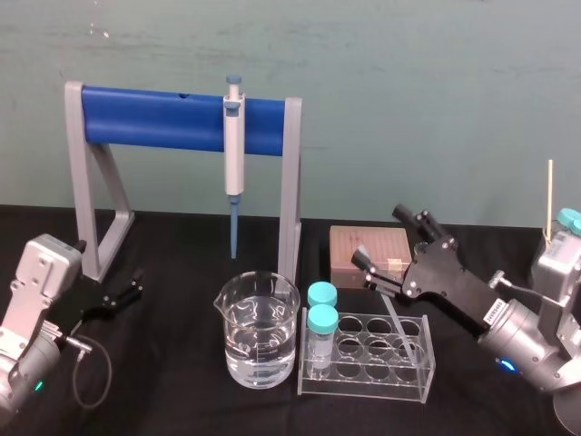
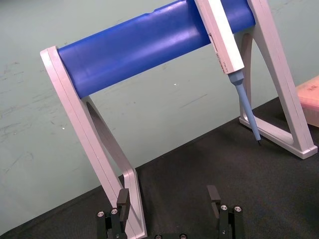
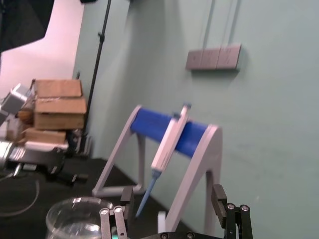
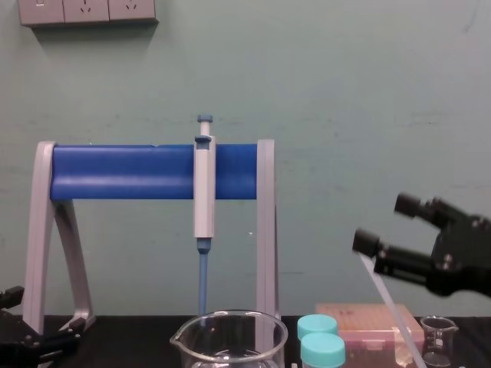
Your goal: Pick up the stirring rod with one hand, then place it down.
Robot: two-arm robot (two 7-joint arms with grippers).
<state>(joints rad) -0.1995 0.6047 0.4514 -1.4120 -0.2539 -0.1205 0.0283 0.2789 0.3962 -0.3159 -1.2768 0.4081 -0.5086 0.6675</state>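
Observation:
The stirring rod is a thin translucent stick that leans in the clear tube rack, its upper end pointing up and left. In the chest view the stirring rod ends just below the lower finger of my right gripper. That right gripper hovers above the rack and is open; its fingers stand wide apart with nothing held between them. My left gripper rests low at the left by the stand's foot, open, with its fingers apart.
A blue-and-grey stand holds a hanging pipette behind a large glass beaker. Two teal-capped vials stand in the rack. Behind the rack lie a pinkish box and a small beaker.

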